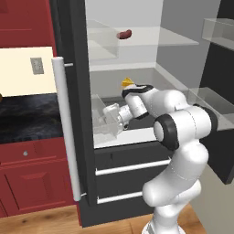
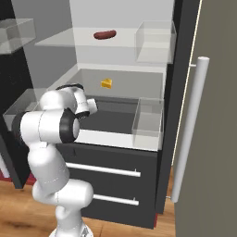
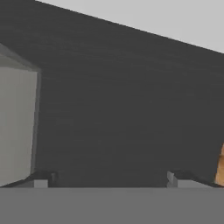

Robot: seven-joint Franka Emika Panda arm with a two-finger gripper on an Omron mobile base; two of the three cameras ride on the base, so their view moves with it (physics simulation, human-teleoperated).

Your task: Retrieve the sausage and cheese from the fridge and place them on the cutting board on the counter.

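Observation:
The fridge (image 1: 77,55) stands open. On its upper clear shelf lies the dark red sausage (image 1: 124,34) (image 2: 105,34). One shelf lower, toward the back, sits the yellow cheese wedge (image 2: 107,83) (image 1: 127,82), partly behind my arm in the left base view. My gripper (image 1: 106,118) (image 2: 91,105) (image 3: 109,181) is at the inner side of the left fridge door, beside its lower clear bin. Its fingertips (image 3: 41,179) stand wide apart, open, with nothing between them. The black counter (image 1: 27,114) lies left of the fridge. The cutting board is out of view.
Clear bins (image 2: 155,41) (image 2: 148,122) stand at the shelves' door side, close to my hand. The fridge door with its long white handle (image 1: 64,128) (image 2: 190,129) flanks the opening. Dark drawers with white bars (image 2: 104,170) sit below. Red cabinets (image 1: 32,178) are under the counter.

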